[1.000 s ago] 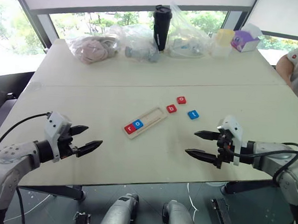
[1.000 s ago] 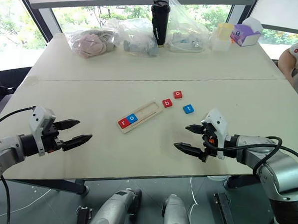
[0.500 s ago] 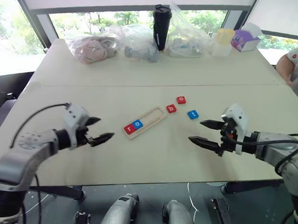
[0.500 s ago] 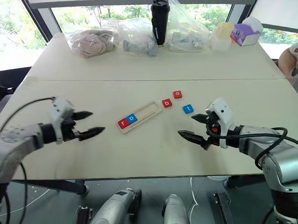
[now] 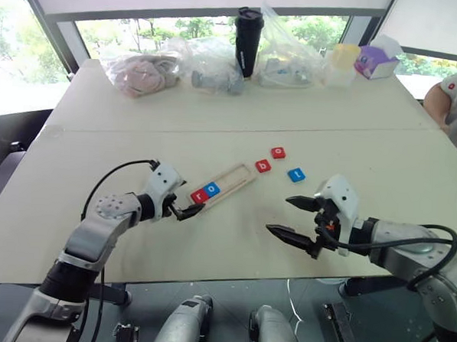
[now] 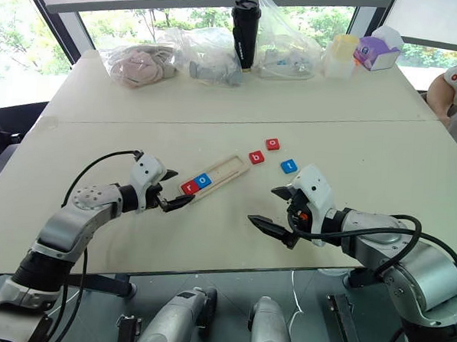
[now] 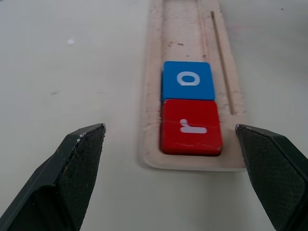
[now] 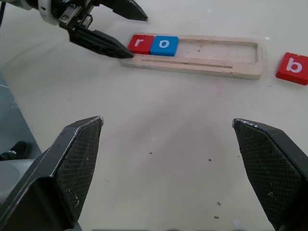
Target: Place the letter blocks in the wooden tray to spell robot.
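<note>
Just ahead of my left gripper [image 5: 186,209], spread wide and empty, lies the wooden tray [image 5: 236,177] with red r [image 7: 191,127] and blue o [image 7: 188,80] at its near end. Beyond my right gripper [image 5: 293,218], also wide open, sit b [image 5: 263,166], o [image 5: 278,152], t [image 5: 296,174] on the counter [image 5: 216,117].

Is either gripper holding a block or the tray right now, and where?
Nothing is held. The left gripper stands open around the wooden tray end; the right gripper hangs open over bare table.
</note>
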